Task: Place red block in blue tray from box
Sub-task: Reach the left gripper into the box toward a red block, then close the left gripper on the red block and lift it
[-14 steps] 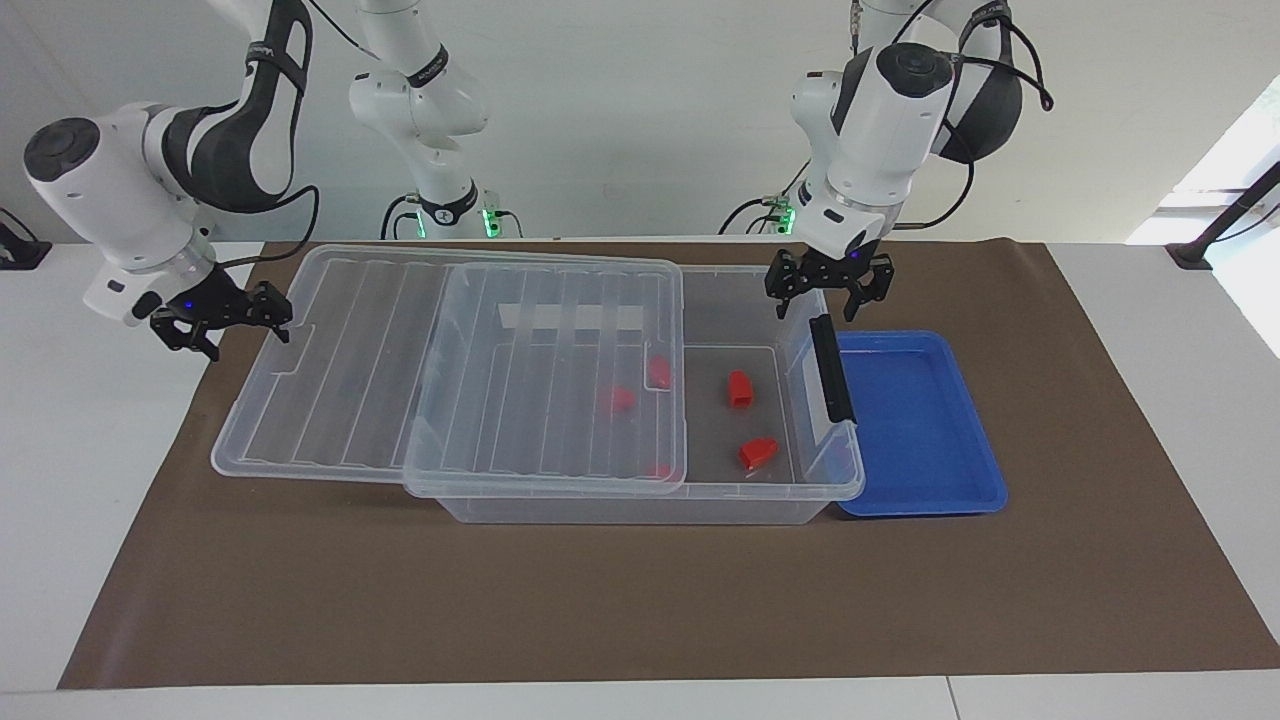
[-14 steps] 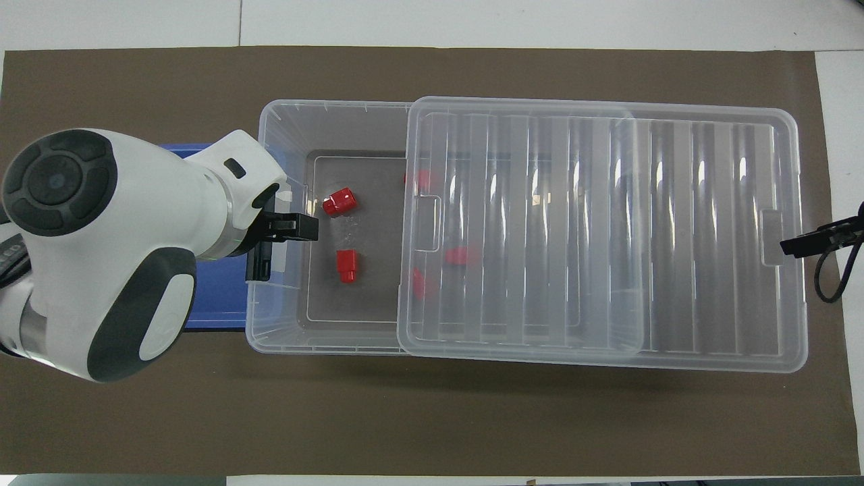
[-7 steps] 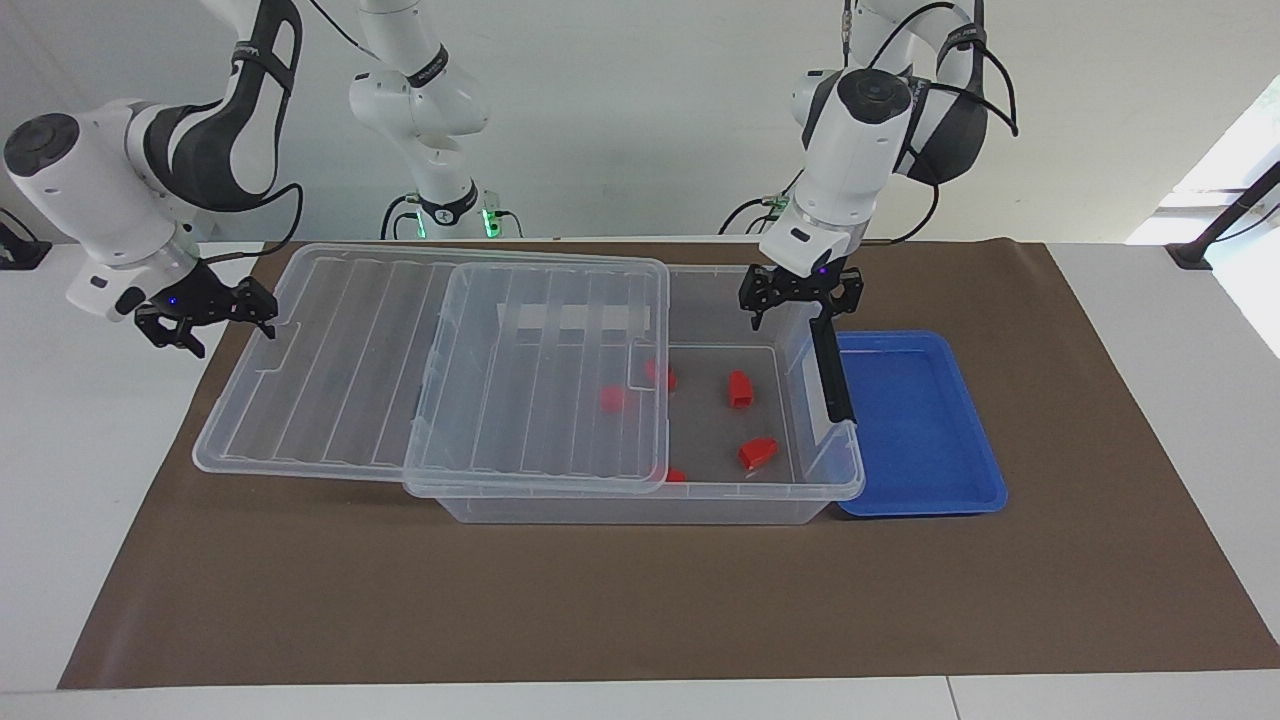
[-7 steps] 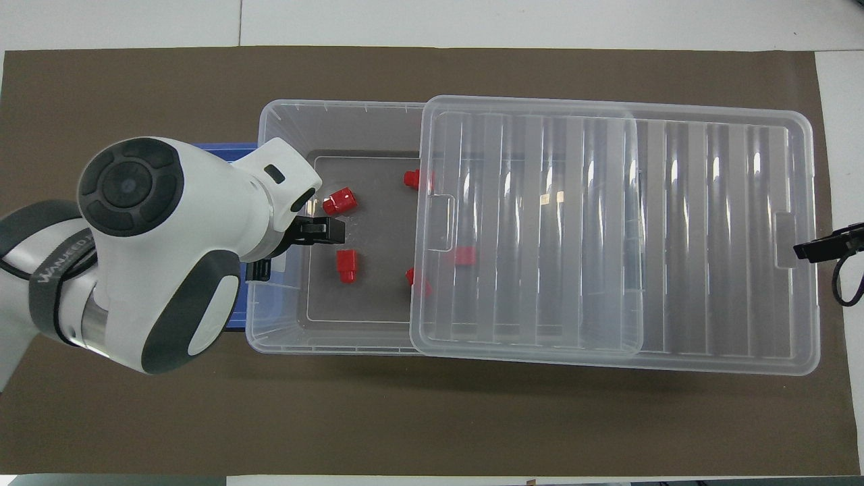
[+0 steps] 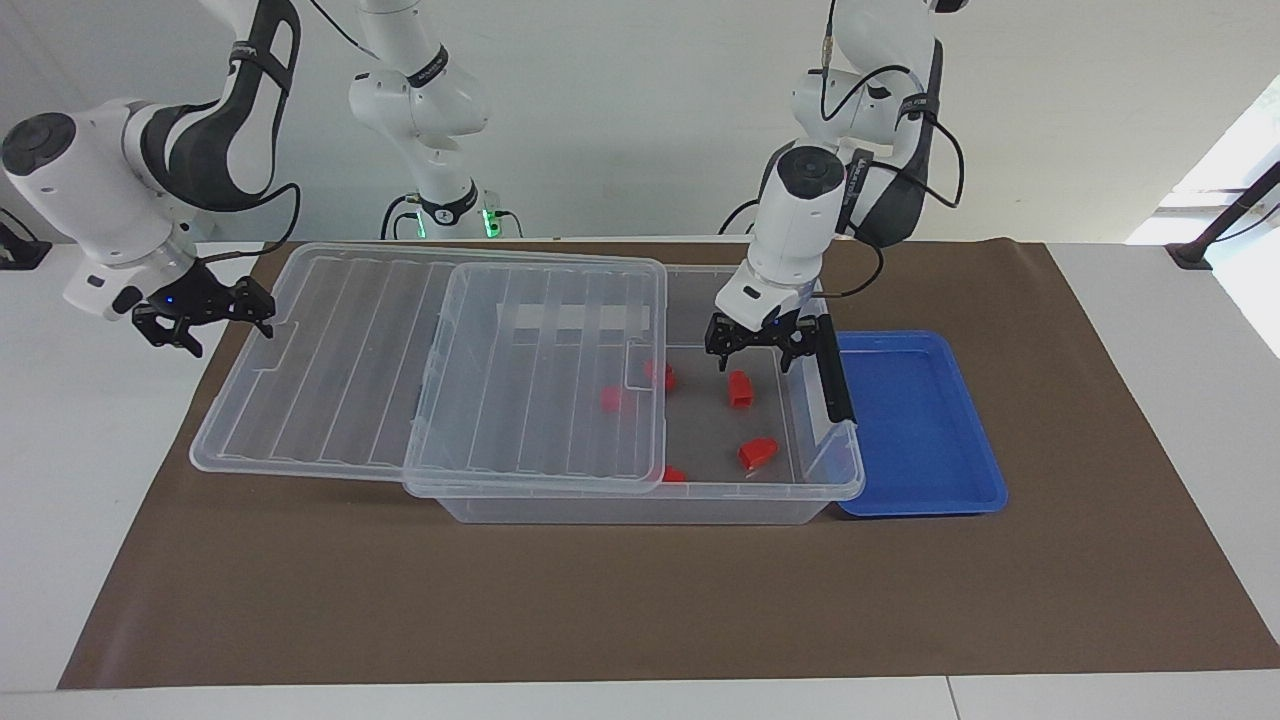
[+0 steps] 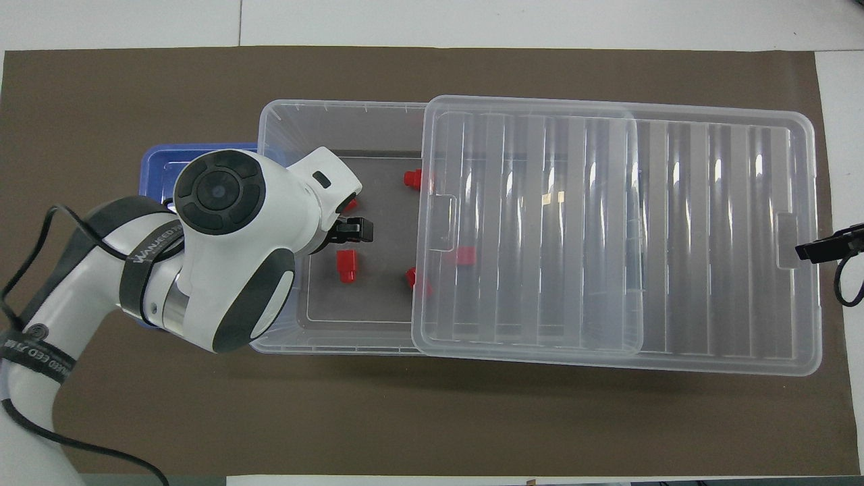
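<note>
brown mat covers the worktop (image 5: 640, 600). at frame centre, the box (image 5: 640, 495) holds the red block (image 5: 740, 389), with the left tool (image 5: 755, 343) just above it, fingers apart. right of it lies the blue tray (image 5: 915, 420). at left edge, the right tool (image 5: 200, 312) stands open beside the lid (image 5: 400, 360).

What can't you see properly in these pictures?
- Overhead view: the left arm's big white wrist covers most of the blue tray and one red piece near the left gripper.
- Both views: the ribbed clear lid blurs the red pieces under it, so their shapes are unclear.
- Overhead view: the picture's edge cuts off the right gripper; only its tip shows.
</note>
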`<act>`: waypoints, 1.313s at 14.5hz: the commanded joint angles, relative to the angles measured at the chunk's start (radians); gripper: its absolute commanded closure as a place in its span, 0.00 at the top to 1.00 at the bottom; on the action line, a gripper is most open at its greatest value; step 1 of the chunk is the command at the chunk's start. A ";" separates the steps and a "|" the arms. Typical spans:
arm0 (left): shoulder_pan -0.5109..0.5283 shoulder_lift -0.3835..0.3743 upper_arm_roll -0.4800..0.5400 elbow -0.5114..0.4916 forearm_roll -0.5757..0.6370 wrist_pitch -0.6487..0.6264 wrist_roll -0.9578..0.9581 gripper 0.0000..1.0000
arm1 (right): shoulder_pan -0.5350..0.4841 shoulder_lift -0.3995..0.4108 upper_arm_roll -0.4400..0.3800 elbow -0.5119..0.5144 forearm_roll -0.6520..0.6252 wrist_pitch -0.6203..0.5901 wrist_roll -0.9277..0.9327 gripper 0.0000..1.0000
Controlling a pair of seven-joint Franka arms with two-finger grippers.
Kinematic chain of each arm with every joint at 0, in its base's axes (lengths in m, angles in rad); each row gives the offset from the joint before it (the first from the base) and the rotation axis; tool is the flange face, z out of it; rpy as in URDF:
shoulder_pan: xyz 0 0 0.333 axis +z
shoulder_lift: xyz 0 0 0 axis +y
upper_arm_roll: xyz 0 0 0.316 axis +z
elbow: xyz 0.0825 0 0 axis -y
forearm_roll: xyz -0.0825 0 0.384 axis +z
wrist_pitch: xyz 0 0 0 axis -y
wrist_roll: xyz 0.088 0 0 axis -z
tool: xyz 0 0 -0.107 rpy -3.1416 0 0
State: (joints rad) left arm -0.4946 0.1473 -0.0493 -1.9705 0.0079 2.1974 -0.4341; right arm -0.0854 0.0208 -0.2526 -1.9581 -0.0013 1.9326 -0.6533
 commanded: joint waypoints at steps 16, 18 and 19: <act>-0.061 0.078 0.014 -0.146 0.023 0.173 -0.164 0.00 | 0.007 0.001 0.022 0.071 -0.011 -0.039 0.026 1.00; -0.064 0.069 0.014 -0.143 0.023 0.160 -0.206 0.00 | 0.006 0.001 0.036 0.129 -0.006 -0.108 0.081 1.00; -0.062 0.051 0.014 -0.140 0.023 0.144 -0.204 0.00 | 0.006 0.001 0.050 0.160 -0.006 -0.144 0.098 1.00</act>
State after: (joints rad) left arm -0.5377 0.2402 -0.0498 -2.0906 0.0086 2.3546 -0.5978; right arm -0.0751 0.0208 -0.2279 -1.8660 -0.0014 1.8631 -0.6038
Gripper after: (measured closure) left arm 0.656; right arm 0.000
